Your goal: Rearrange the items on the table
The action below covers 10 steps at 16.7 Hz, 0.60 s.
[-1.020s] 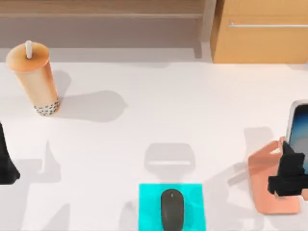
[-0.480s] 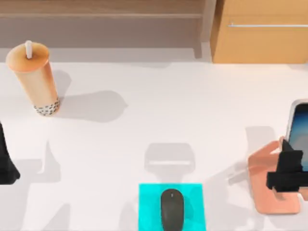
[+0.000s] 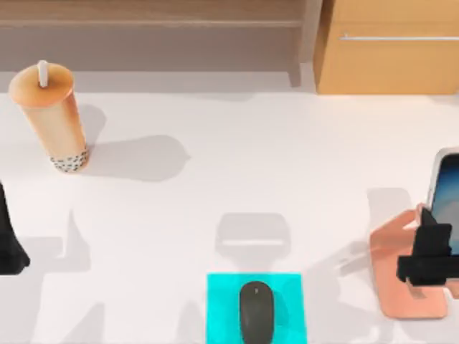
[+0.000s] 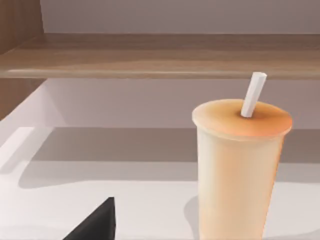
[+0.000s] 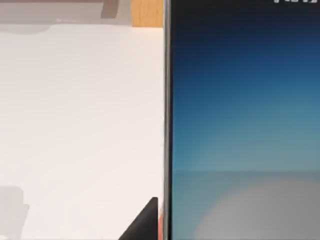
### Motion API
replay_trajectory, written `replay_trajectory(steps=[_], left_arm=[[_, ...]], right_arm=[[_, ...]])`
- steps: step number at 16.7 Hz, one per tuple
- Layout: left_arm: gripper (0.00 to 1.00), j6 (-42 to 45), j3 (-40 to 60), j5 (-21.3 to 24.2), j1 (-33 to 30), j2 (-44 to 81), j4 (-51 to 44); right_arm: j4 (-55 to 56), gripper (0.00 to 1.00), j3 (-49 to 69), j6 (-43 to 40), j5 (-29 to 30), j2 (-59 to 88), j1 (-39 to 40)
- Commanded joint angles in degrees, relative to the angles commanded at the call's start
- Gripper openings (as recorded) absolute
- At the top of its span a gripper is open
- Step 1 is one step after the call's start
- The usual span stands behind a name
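Note:
My right gripper (image 3: 429, 258) is at the table's (image 3: 251, 158) right edge, shut on the slim smartphone (image 3: 448, 197), which stands upright over the salmon-pink stand (image 3: 393, 265). Its blue screen (image 5: 240, 125) is close up in the right wrist view, with one dark finger (image 5: 145, 226) by its edge. The dark mouse (image 3: 257, 312) lies on the cyan pad (image 3: 222, 308) at the front centre. At the back left stands the orange bubble-tea cup (image 3: 54, 118) with a white straw. My left gripper (image 3: 8, 247) is parked open at the left edge, facing the cup (image 4: 240, 170).
A light wooden cabinet (image 3: 387, 50) with a metal handle stands at the back right. A low wooden shelf (image 3: 150, 21) runs along the back left. White tabletop stretches between the cup, the pad and the stand.
The smartphone and my right gripper have stayed in about the same place over the stand. The left arm, cup and mouse have not moved.

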Motion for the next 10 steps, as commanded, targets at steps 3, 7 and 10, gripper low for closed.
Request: replay_trajectory(steps=[3,7,10], left_arm=[[1.0,0.0,0.0,0.0,0.0,0.0,0.0],[1.0,0.0,0.0,0.0,0.0,0.0,0.0],[1.0,0.0,0.0,0.0,0.0,0.0,0.0]], right_arm=[[0.0,0.98,0.0,0.0,0.0,0.0,0.0],[0.0,1.0,0.0,0.0,0.0,0.0,0.0],[0.0,1.0,0.0,0.0,0.0,0.0,0.0]])
